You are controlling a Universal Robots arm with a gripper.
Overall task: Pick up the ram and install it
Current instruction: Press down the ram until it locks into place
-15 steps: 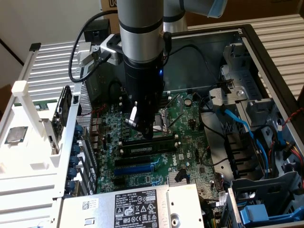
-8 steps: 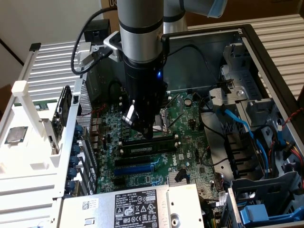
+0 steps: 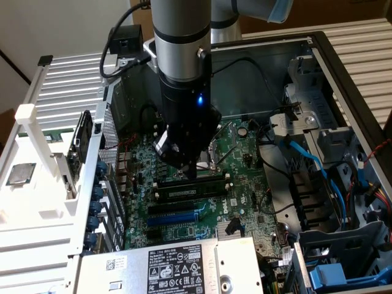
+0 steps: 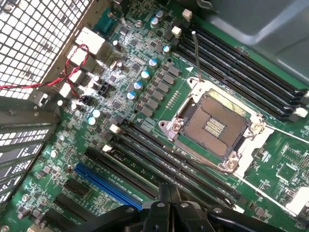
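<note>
End effector (image 3: 191, 173) poised over the ram (image 3: 190, 182) seated in a motherboard (image 3: 242, 190) slot; its finger opening cannot be told.

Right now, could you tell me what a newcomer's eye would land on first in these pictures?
The thick arm plunging into the open computer case, its gripper low over the green motherboard by a ram stick lying along the black slots. Beside that, the bare processor socket in its metal frame. At the exterior view's left, a square silver chip sits on a white stand.
</note>
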